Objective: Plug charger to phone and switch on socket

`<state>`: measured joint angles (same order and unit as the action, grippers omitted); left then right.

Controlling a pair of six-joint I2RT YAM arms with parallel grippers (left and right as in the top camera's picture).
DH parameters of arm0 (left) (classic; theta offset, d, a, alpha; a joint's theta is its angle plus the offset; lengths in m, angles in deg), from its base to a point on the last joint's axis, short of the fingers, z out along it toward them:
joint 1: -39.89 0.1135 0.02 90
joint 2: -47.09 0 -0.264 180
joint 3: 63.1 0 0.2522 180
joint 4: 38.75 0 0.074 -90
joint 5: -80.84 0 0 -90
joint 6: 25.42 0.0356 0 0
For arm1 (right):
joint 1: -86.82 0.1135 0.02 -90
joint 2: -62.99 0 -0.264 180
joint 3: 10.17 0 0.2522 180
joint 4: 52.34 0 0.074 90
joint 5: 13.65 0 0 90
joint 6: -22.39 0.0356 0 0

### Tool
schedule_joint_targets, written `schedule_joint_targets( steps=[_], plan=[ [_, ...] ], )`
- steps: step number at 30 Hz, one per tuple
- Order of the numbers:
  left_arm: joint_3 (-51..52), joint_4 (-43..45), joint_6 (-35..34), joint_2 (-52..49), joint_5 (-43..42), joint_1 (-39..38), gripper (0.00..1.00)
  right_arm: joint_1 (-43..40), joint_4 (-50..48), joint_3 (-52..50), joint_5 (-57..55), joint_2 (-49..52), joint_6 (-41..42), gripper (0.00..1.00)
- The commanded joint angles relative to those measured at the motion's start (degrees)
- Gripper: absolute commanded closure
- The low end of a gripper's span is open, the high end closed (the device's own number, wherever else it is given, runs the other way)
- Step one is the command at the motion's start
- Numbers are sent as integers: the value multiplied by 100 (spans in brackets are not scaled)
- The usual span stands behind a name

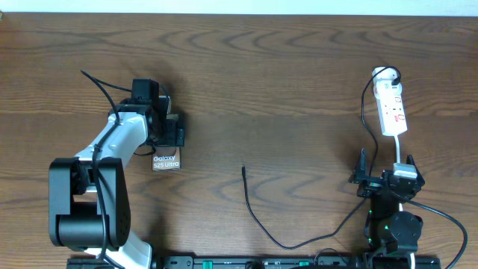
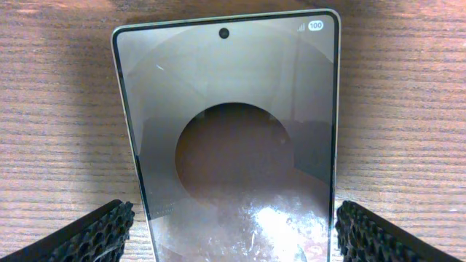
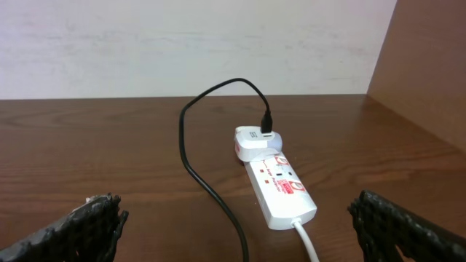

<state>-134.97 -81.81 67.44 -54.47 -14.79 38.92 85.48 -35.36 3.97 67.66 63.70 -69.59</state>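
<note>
Left gripper (image 2: 234, 234), fingers spread wide, flanks the phone (image 2: 226, 109) lying flat at left; right gripper (image 3: 240, 229), likewise open and empty, faces the socket (image 3: 280, 189) at far right; charger (image 1: 261, 220) tip lies free mid-scene.

- Left arm (image 1: 112, 146): is showing a white shell over its long link and bulky black joint housings; a thin black cable (image 1: 97, 86) is running along it.
- Right arm (image 1: 393, 220): is showing black housings and a small white part near the wrist; green lights are glowing low on its base.
- Left fingers (image 2: 95, 234): are presenting black pads with a ribbed, knurled texture.
- Right fingers (image 3: 80, 229): are presenting the same black knurled pads.
</note>
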Motion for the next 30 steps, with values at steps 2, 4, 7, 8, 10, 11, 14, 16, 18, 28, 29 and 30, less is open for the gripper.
schedule_joint_targets(
  steps=[2,4,7,8,10,11,14,16,18,28,29,30],
  plan=[
    [-149,15,57,13,81,-13,9,101,24,-7,-37,-31,-44,1],
    [-149,28,57,7,81,-13,9,101,24,-7,-39,-26,-46,1],
    [-149,52,52,7,81,-13,9,101,24,-7,-37,-22,-46,1],
    [-149,50,50,-4,81,-13,9,101,24,-7,-37,-22,-44,1],
    [-149,50,11,-9,81,-13,9,101,24,-7,-37,-22,-44,1],
    [-149,50,-17,-17,79,-13,9,101,24,-7,-39,-22,-44,1],
    [-146,48,-57,-50,81,-13,9,101,24,-7,-39,-22,-44,1],
    [-146,44,-61,-72,81,-13,9,101,24,-7,-37,-22,-46,1],
    [-142,31,-144,-96,96,-13,9,101,24,-7,-39,-22,-44,1],
    [-79,26,-142,-131,96,-13,9,101,24,-7,-39,-22,-46,1],
    [-63,28,-140,-131,98,-22,9,101,24,-7,-39,-22,-46,1],
    [-59,28,-140,-131,101,-35,9,101,24,-7,-39,-22,-46,1]
  ],
)
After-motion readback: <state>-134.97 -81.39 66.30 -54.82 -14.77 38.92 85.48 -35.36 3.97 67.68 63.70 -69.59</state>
